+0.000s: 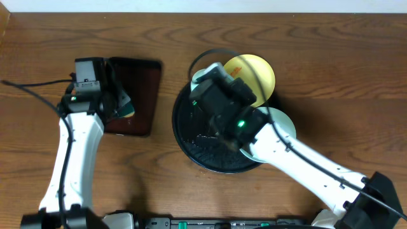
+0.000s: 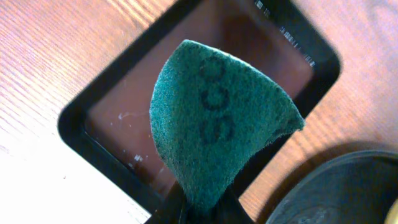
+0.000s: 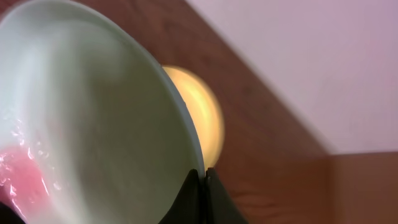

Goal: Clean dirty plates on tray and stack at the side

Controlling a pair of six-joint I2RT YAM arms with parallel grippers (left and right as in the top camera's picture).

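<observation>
Pinching the rim of a pale plate (image 3: 93,112), the right gripper (image 3: 203,179) has its two fingers closed tight on the edge, the plate tilted up on its side. Only the right wrist view shows the pink smear (image 3: 18,180) at about eight o'clock on the plate's inner face. From overhead the gripper body hides most of that plate. Behind its rim, at about three o'clock, lies the yellow plate (image 3: 202,112).

The overhead view places this grip above the round black tray (image 1: 191,137), glossy and wet-looking. The yellow plate sits at the tray's one o'clock edge, overlapping its rim. A second pale plate (image 1: 286,122) lies at its three o'clock edge, partly under the right arm.

The left gripper (image 2: 205,204) is clamped on one corner of a teal sponge (image 2: 217,124), which hangs down from the fingers. The left wrist view shows dark printing on the sponge, which the overhead view cannot resolve. Below it is a dark rectangular tray (image 2: 81,124) on the wooden table (image 2: 50,50), at nine o'clock from the round tray and apart from it.
</observation>
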